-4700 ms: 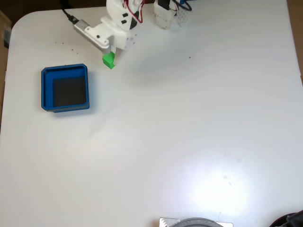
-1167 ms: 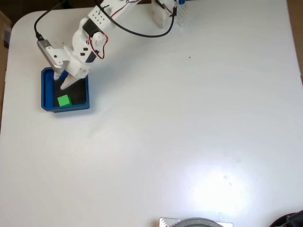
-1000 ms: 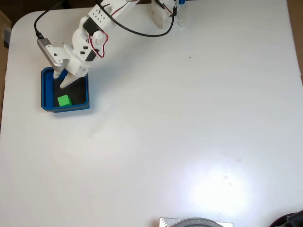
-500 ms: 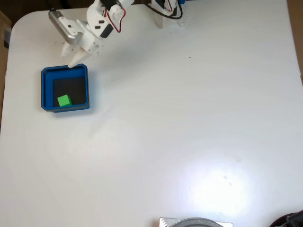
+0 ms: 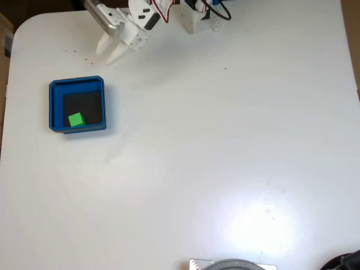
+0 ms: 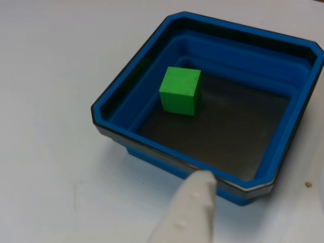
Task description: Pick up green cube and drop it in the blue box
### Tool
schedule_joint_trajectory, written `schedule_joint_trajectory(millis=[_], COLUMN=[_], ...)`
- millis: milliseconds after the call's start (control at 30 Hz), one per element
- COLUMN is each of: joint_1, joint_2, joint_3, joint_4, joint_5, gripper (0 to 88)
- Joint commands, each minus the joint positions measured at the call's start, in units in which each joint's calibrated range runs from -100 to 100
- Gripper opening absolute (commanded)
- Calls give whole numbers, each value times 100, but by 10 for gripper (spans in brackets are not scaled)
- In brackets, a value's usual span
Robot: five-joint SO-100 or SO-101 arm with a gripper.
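Fixed view: gripper [image 5: 110, 53] near the tabletop's far left corner, just inside the top edge. Jaws spread, a clear gap between the two white fingertips; nothing held, nothing touched.

Blue box [image 5: 54, 105] sits on the white tabletop [image 5: 225, 157] near its left edge, apart from the gripper. Green cube [image 5: 76, 120] lies on the box's dark floor, in the lower-left corner as this view shows it.

Other view: green cube [image 6: 180, 91] rests flat on the floor close to one blue wall of the box [image 6: 124, 101]. One white fingertip [image 6: 190, 210] enters from the bottom edge, its tip overlapping the near rim in the picture; contact cannot be told.
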Motion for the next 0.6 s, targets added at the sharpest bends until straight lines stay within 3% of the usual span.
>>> schedule_joint_trajectory(millis=[0,567], joint_1=[-19,-35], joint_2=[-864,-3749], joint_3=[615,2985], joint_4=[-78,-78], joint_5=[20,29], gripper=[193,192])
